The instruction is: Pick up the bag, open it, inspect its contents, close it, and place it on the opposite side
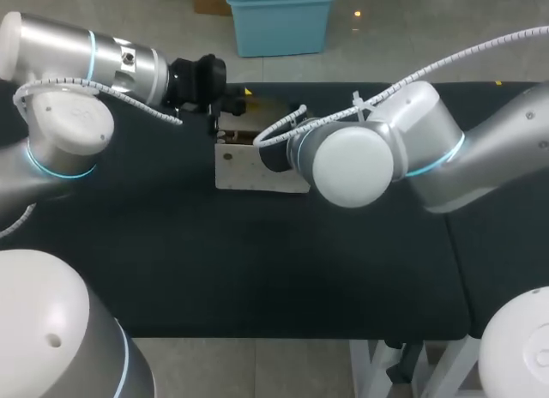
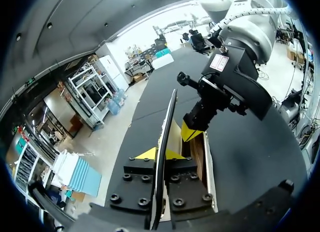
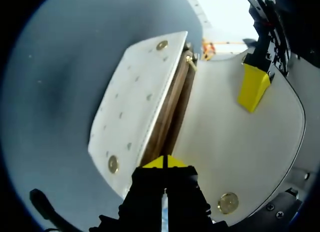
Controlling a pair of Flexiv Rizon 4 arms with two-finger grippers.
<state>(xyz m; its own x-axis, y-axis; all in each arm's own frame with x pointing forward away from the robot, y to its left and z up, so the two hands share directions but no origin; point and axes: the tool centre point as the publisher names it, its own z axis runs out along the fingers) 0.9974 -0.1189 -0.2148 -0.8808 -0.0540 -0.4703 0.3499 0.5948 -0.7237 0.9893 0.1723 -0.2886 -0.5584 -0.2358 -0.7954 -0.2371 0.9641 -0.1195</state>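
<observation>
We have the bag open — left end effector gripping its flap, right end effector closed at its mouth — closing and placing remain.

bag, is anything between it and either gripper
Nothing visible does. The left gripper is shut on the bag by its open flap, and the right gripper is right at its mouth.

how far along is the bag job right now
Done: the bag is open, its flap lifted off the brown lining. In hand: the left gripper is shut on the flap, while the right gripper sits at the bag's mouth, so inspection looks under way. Left: closing it and placing it on the opposite side.
</observation>
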